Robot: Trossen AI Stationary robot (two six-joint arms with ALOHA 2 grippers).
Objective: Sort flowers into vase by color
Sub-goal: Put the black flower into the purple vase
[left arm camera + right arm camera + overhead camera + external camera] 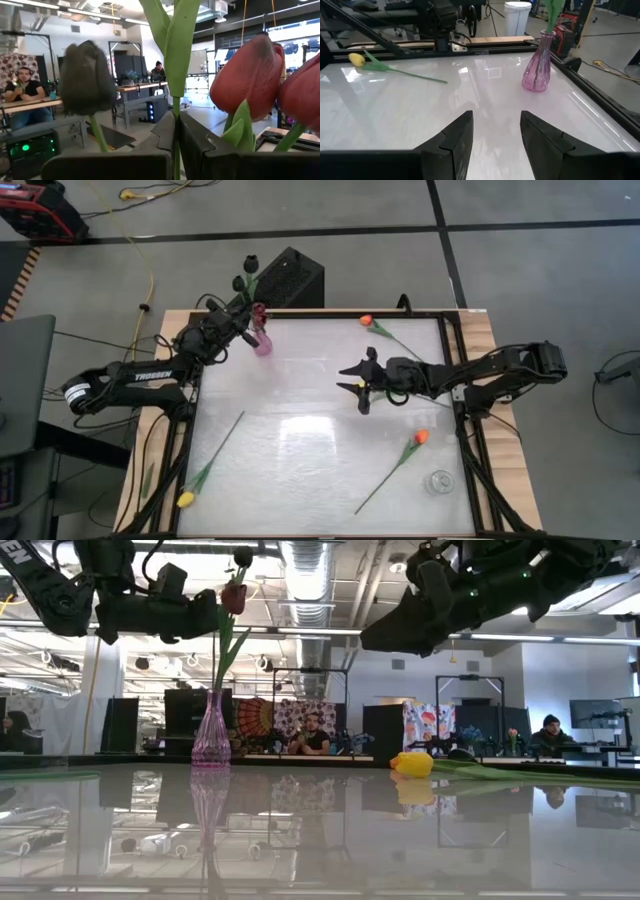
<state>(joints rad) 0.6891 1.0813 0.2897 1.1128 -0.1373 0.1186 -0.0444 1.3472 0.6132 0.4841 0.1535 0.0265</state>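
Left wrist view — flower stem (pixel 176 115) pinched in left hand (pixel 176 145).

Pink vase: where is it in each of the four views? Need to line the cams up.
High: pink vase at the table's far left corner, under the left gripper.
Low: left of centre.
Left wrist: not visible.
Right wrist: upper right.
Shared landmark: the yellow tulip.

dark tulip (pixel 86 79) blurred | green stem (pixel 176 150) hidden between fingers (left hand) — cropped
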